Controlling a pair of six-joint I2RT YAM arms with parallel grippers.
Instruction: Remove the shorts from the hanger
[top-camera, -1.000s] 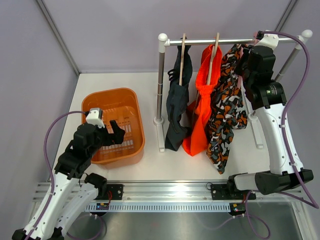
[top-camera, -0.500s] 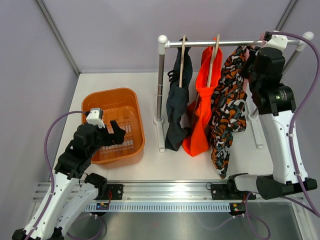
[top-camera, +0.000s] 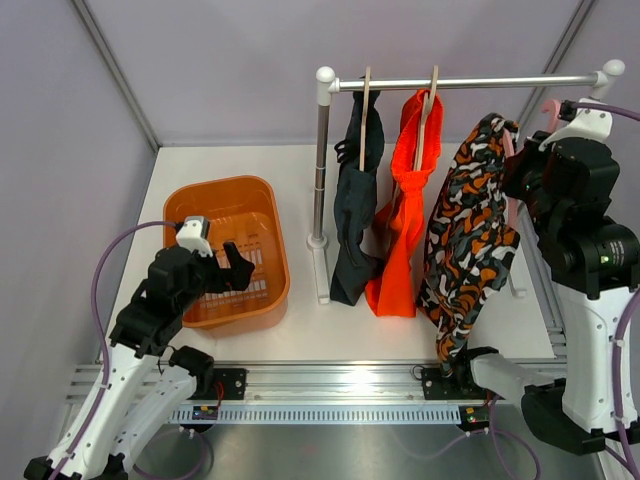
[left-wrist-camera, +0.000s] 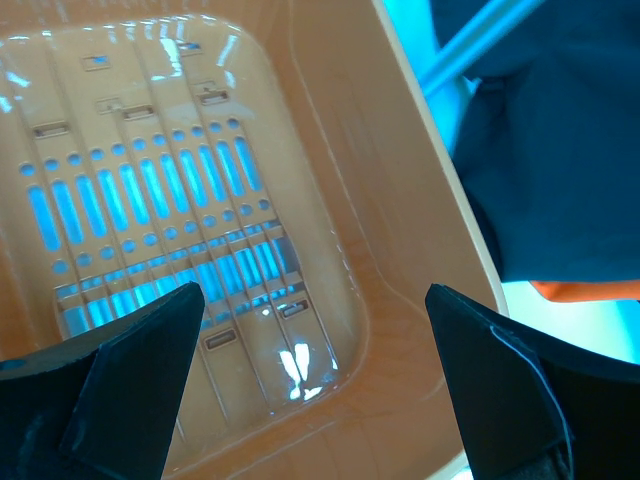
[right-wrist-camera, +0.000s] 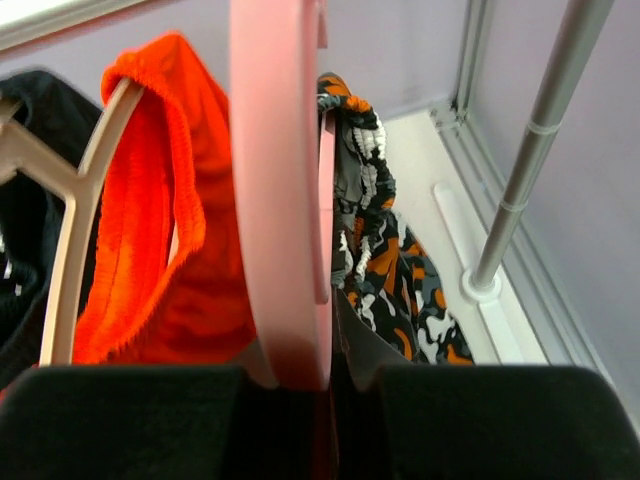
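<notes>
The camouflage shorts (top-camera: 470, 235) hang from a pink hanger (top-camera: 548, 108) that my right gripper (top-camera: 528, 165) is shut on, off the rail and in front of it. In the right wrist view the pink hanger (right-wrist-camera: 280, 190) runs up between my fingers with the camouflage shorts (right-wrist-camera: 385, 265) behind it. The navy shorts (top-camera: 352, 210) and the orange shorts (top-camera: 405, 215) hang on wooden hangers (top-camera: 365, 100) on the rail (top-camera: 460, 82). My left gripper (top-camera: 225, 272) is open and empty over the orange basket (top-camera: 215, 205).
The rack's left post (top-camera: 321, 160) stands beside the basket. Its right post (right-wrist-camera: 530, 150) rises at the right of the right wrist view. The left wrist view looks down into the basket (left-wrist-camera: 400, 330), navy fabric (left-wrist-camera: 560, 150) at its right.
My right gripper has lifted the pink hanger with the camouflage shorts off the rail and carried it forward and right. The left arm has stayed still.
</notes>
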